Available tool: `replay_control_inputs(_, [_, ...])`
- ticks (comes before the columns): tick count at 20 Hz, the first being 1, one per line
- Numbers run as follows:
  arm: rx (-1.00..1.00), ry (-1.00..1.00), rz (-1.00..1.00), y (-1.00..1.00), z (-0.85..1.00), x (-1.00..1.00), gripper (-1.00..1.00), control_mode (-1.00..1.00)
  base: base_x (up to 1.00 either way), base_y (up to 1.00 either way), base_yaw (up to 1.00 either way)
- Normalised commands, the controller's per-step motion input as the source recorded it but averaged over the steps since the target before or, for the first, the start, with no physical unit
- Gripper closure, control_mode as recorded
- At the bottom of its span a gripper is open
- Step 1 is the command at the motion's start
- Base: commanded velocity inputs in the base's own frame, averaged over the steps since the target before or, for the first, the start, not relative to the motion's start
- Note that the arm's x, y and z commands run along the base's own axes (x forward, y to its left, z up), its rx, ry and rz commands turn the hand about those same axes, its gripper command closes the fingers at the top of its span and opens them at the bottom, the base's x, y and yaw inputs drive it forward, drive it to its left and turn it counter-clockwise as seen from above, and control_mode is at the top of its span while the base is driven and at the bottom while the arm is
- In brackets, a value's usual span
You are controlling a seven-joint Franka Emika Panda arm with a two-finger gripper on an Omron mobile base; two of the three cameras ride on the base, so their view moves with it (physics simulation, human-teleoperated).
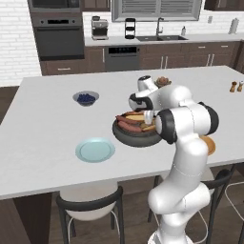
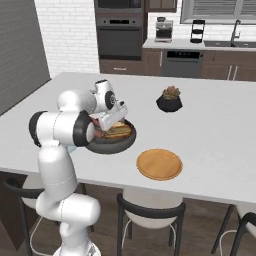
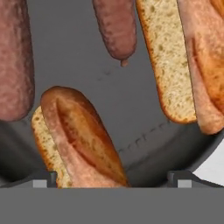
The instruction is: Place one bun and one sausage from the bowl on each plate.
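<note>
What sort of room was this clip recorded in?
A simulated home kitchen, by the look of it: a built-in wall oven, a sink with faucet on the back counter, and a large white island counter with stools tucked under it.

White arm (image 1: 183, 143) over dark bowl (image 1: 136, 136) of buns (image 1: 135, 116) and sausages (image 1: 129, 126) mid-surface; blue plate (image 1: 95, 149) near front edge, blueberry bowl (image 1: 86, 98) further back.

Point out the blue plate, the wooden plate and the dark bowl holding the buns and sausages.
blue plate (image 1: 95, 149), left base view, on its bare middle.
wooden plate (image 2: 159, 164), right base view, on its bare middle.
bowl (image 1: 136, 137), left base view, on its near outer wall.
</note>
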Motion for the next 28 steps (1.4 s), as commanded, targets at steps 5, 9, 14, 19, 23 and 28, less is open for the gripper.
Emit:
replay_control_inputs(5, [0.00,0.02,0.13,0.00,-0.23,0.03,-1.00,-1.00,0.00,0.00,0.00])
replay_control_inputs(9, [0.00,-0.02,0.05,-0.06,-0.06,-0.03,-1.00,-1.00,0.00,0.00,0.00])
replay_control_inputs(14, [0.00,-0.12,0.01,-0.06,0.03,-0.01,1.00,-1.00,0.00,0.00,0.00])
replay_control_inputs(19, [0.00,-0.09,0.00,-0.12,0.51,-0.45,1.00,-1.00,0.00,0.00,0.00])
replay_control_inputs(23, [0.00,-0.10,-0.13,-0.45,0.73,-0.70,1.00,-1.00,0.00,0.00,0.00])
replay_control_inputs(28, [0.08,-0.11,-0.35,-0.94,0.38,-0.62,1.00,-1.00,0.00,0.00,0.00])
